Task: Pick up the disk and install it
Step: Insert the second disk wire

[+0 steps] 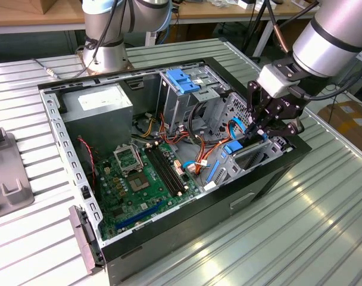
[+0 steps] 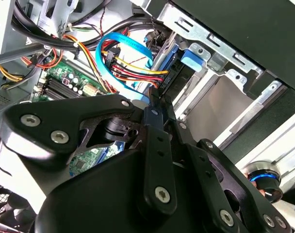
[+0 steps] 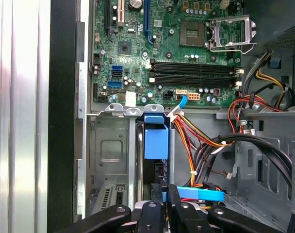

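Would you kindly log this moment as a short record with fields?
setting: open computer case lying on a slatted metal table
gripper: gripper lowered into the drive bay at the exterior view's right
disk: blue-framed disk sitting in the metal bay, gripper at its end
nearby: orange and blue cables beside the bay
motherboard: motherboard exposed

The arm is a thick silver-grey tube with a black band near its end, joined to a pale grey wrist block. A dark cable runs alongside it. The tool is matte black, built of flat linkage bars pinned with round silver screws, which show up close in both wrist views.
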`<state>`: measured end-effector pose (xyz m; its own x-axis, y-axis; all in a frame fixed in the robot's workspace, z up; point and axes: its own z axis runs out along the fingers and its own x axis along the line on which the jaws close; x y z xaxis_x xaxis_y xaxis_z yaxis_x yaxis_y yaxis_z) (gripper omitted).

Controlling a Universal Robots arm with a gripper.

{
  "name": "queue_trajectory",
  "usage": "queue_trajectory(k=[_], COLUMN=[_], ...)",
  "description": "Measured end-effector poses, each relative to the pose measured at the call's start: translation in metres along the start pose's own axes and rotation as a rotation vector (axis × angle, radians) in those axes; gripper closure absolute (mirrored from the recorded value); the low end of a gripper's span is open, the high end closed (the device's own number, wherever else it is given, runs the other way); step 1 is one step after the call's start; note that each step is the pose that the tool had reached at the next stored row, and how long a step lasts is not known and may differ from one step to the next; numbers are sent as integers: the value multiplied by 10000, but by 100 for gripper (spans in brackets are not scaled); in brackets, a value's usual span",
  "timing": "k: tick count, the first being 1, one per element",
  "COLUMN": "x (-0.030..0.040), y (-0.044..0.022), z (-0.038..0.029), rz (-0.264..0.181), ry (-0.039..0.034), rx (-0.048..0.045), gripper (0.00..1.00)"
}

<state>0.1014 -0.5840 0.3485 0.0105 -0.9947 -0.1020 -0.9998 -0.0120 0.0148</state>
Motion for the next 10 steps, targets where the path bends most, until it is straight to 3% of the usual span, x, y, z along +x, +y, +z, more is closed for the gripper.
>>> queue_trajectory(k=[10], x=[0], y=[0], z=[0], rz=[-5], ry=[0], rx=[40], gripper=[84])
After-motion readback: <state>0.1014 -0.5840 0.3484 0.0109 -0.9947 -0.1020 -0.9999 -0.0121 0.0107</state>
